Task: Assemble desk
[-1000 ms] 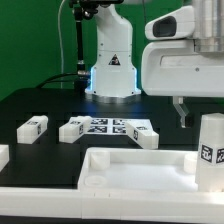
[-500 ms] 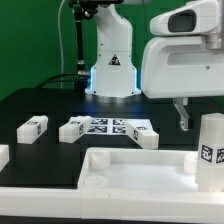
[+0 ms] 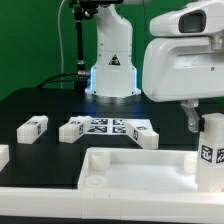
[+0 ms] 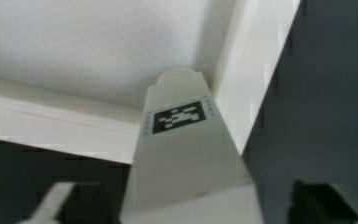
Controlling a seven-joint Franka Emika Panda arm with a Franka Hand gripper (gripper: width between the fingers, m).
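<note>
At the exterior view's right, a square white plastic leg (image 3: pixel 210 150) stands upright at a corner of the white rimmed rectangular tabletop (image 3: pixel 130 168). The bulky white gripper (image 3: pixel 196 120) straddles its top, jaws wide and apart from it. Closing squarely to seat the leg seems next.

Tabletop (image 3: pixel 130 170): white, rectangular, raised rim; laid flat in foregrd, hollow side up. Leg 1 (image 3: pixel 211 150): white, square-sect., tagged on side; stood upright at tabletop corner on ext. view's right. Leg 2 (image 3: pixel 32 126), leg 3 (image 3: pixel 72 130), leg 4 (image 3: pixel 146 138): laid flat behind tabletop, apart from it and from each other; tags noted on 2 and 3.
</note>
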